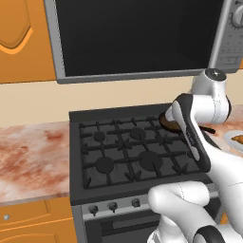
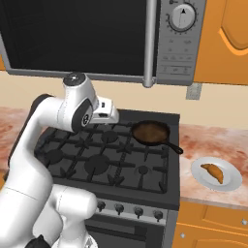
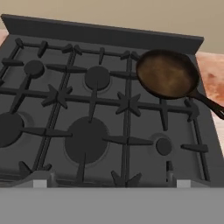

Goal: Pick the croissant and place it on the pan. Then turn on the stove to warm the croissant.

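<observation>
Right base view: croissant (image 2: pixel 213 172) is lying on the white plate (image 2: pixel 231 184) at right of frame, on the marbled counter (image 2: pixel 213 140) just beside the stove (image 2: pixel 104 160). Nothing is touching it. In the left base view the same croissant (image 1: pixel 238 138) is peeking in at the right edge, plate (image 1: pixel 231 141) mostly cut off.

Pan (image 2: pixel 150 131) is sitting on the back-right burner, right of centre in the frame, brownish inside bare, handle pointing toward lower right, toward the plate. Hand view is showing the pan (image 3: pixel 167 74) in the upper right, stove grates (image 3: pixel 92 109) spreading across the rest. In the left base view my arm is covering most of the pan (image 1: pixel 167 121).

Knobs (image 2: pixel 131 209) are lining the grey front panel, lower centre of frame.

My hand is hovering above the stove's middle, well apart from the croissant. My claw (image 2: pixel 107 115) is partly hidden behind the wrist, but the hand view shows that the fingers are spread.

Dark-fronted steel appliance (image 2: pixel 97 38) is hanging above, with its dial (image 2: pixel 182 17) at upper right. Orange cabinets (image 2: pixel 225 38) are flanking it.
</observation>
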Robot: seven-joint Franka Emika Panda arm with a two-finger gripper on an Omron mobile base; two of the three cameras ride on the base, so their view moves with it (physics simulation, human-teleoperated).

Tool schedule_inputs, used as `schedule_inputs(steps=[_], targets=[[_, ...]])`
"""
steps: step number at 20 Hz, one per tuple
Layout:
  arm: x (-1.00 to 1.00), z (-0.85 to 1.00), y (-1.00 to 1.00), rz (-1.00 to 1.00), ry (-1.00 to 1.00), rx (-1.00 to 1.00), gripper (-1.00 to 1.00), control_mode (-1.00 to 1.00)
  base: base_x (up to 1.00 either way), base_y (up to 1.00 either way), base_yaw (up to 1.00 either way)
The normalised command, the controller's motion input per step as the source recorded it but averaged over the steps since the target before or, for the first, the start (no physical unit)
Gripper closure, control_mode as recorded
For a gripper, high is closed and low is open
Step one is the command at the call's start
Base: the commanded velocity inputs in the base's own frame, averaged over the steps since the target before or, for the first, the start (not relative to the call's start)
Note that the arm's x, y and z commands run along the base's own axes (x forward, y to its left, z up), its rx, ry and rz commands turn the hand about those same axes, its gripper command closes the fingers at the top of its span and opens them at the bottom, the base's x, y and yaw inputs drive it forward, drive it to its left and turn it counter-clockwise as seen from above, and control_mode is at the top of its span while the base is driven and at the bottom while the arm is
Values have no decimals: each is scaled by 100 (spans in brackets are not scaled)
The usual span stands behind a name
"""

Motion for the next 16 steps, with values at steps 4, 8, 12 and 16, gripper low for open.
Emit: schedule_inputs(steps=[4,8,12,16], targets=[[-6,0,-42,0,0,0,-100,-100,0,0,0],[-3,0,-40,0,0,0,-100,-100,0,0,0],[-9,0,-42,0,0,-2,-100,-100,0,0,0],[-3,0,-43,0,0,-4,-100,-100,0,0,0]])
